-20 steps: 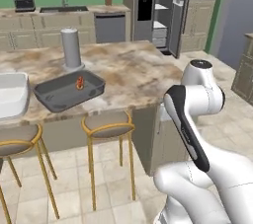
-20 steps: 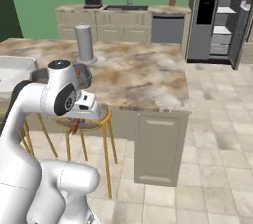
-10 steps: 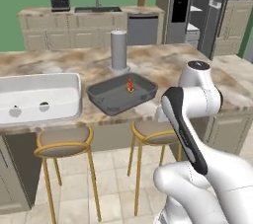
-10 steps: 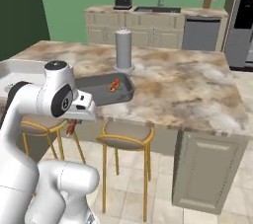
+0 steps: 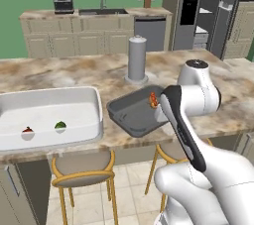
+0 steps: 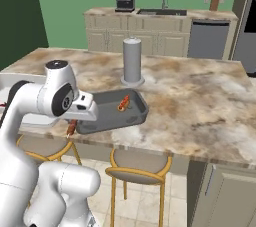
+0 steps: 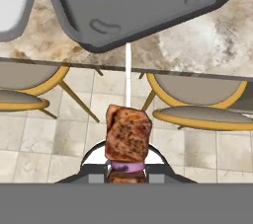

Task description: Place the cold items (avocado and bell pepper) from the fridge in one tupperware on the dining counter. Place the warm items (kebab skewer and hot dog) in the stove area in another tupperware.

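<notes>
Kebab skewer (image 7: 128, 131) is clamped in the gripper (image 7: 128, 168) above two stools (image 7: 197, 97), just short of the grey tray (image 5: 134, 112); hot dog (image 6: 123, 103) already inside.

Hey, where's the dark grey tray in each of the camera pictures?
Left base view: dark grey tray sits centre, on the counter right of the white tub, partly behind the arm.
Right base view: left of centre, just beyond the arm's head.
Hand view: across the top, just back from the counter edge.
Shared landmark: the grey cylinder behind it.
</notes>
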